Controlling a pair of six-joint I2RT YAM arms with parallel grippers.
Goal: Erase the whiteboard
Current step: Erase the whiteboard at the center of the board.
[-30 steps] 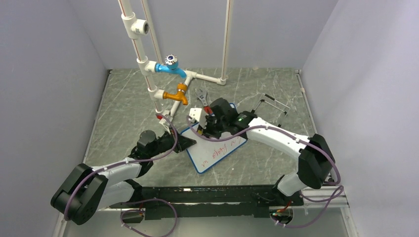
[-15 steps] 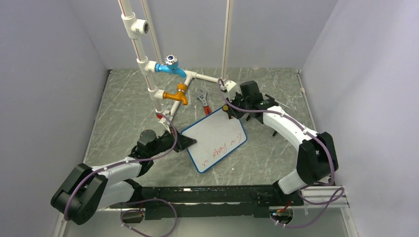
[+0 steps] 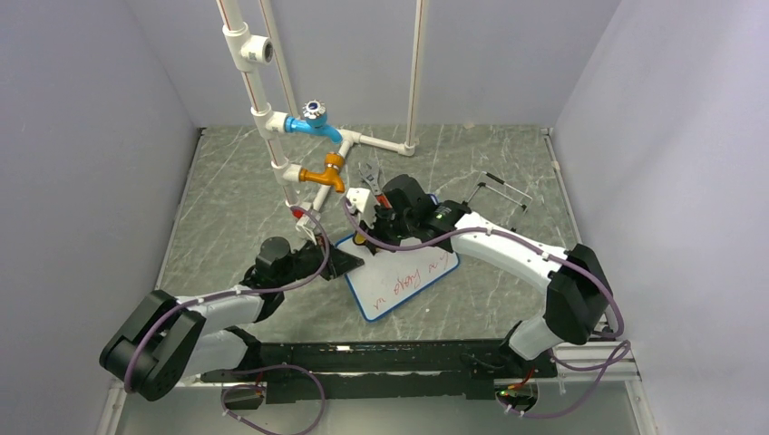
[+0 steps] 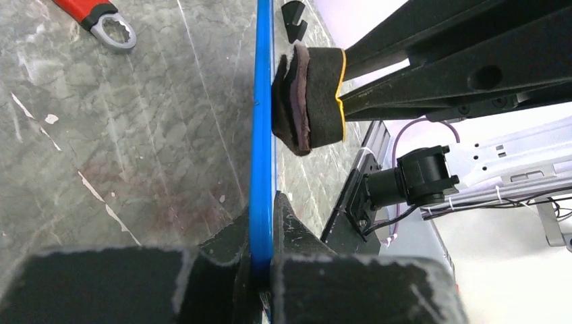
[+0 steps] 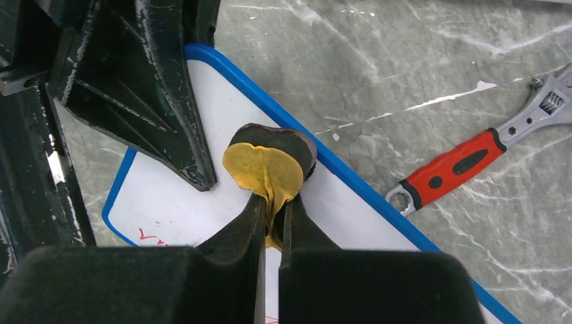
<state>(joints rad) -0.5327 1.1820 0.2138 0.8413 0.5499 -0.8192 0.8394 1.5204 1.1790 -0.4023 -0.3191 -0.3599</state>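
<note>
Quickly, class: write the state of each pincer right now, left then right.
Left pincer: closed on the whiteboard, gripping its blue edge.
Right pincer: closed on the eraser pad, yellow and dark.

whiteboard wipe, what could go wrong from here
1. The left fingers pinch only the whiteboard's thin blue edge; a hard stroke could twist it loose.
2. The sponge is held by a small fold in the right fingers and could slip out.
3. The red writing lies toward the near end, away from the sponge.
</note>
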